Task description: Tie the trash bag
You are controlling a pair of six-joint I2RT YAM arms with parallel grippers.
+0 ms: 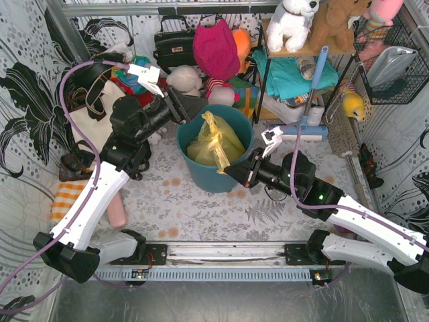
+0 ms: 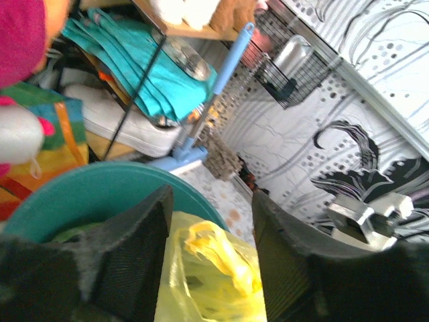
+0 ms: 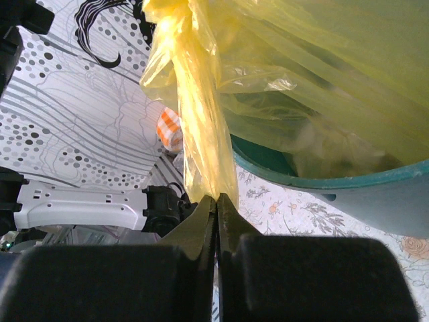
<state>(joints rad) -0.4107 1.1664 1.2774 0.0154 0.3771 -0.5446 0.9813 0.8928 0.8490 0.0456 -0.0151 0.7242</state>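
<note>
evidently soft, slippery trash bag [image 1: 213,144]; best pinched at twisted ear [image 3: 201,127]: right jaws clenched there, left jaws released, apparently empty.

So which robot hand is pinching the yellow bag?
The right gripper: its fingers are shut on a twisted strip of the trash bag. The left gripper is different: its fingers stand apart near the bag, gripping nothing.
</note>
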